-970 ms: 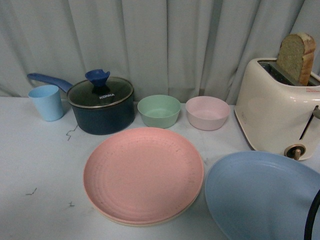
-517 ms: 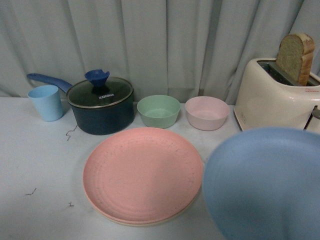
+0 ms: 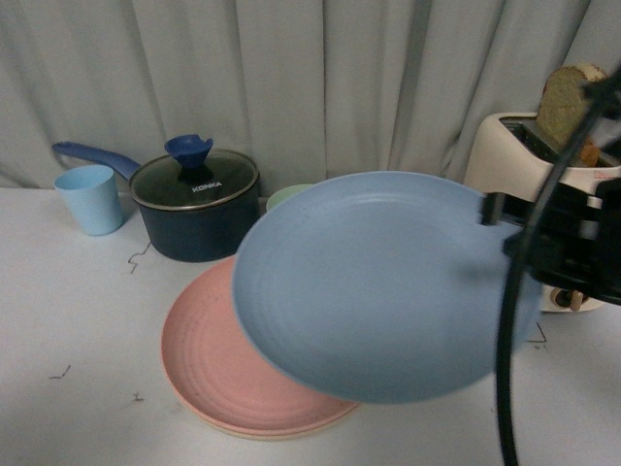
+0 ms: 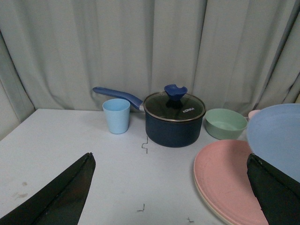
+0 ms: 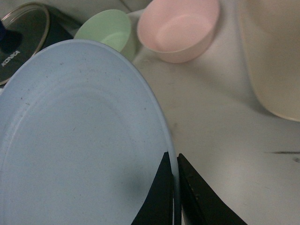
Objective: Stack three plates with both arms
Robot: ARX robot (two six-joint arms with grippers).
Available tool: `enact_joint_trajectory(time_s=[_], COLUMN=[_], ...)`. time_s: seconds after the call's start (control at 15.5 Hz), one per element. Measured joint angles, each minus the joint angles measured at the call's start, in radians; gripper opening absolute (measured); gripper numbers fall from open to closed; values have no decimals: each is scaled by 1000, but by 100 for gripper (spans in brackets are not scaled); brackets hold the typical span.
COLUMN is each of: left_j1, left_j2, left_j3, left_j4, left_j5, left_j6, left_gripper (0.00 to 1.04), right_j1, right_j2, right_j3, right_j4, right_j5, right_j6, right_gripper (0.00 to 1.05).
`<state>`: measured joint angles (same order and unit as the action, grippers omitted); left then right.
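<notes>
While the right gripper [image 5: 174,176] clamps only the rim of the blue plate [image 3: 383,286], its disc hangs tilted out past the jaws | pink plate [image 3: 209,359] on beige plate [image 3: 254,432] below, beyond the jaw tips | left gripper [image 4: 171,157] jaws apart, empty | risk — edge grip slips, plate lands off-centre

Only thing I can actually read is "KONKA", white letters on the glass lid [image 3: 194,183] of the dark blue saucepan [image 3: 199,233]. The cream toaster [image 3: 502,146] maybe has red print, but it's too blurry.
</notes>
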<state>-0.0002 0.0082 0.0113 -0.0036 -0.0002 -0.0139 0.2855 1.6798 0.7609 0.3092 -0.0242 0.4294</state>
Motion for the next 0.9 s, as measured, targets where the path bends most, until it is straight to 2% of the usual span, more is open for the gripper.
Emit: enact_joint_trajectory(time_s=[0.13,0.32,0.58,0.9], left_j1=[0,0,0,0], left_j2=[0,0,0,0], left_j3=[0,0,0,0], left_j4=[0,0,0,0], left_j5=[0,0,0,0], left_j6=[0,0,0,0], left_gripper=[98,98,98,98], right_j1=[89,153,173,161], right_j2=[116,253,323,349], right_j3=[105,205,278,272], right_j4=[-28,-73,-89,-78], right_j5=[43,83,117,128], right_j6=[32,78,114,124], right_gripper=[3,3,3,3])
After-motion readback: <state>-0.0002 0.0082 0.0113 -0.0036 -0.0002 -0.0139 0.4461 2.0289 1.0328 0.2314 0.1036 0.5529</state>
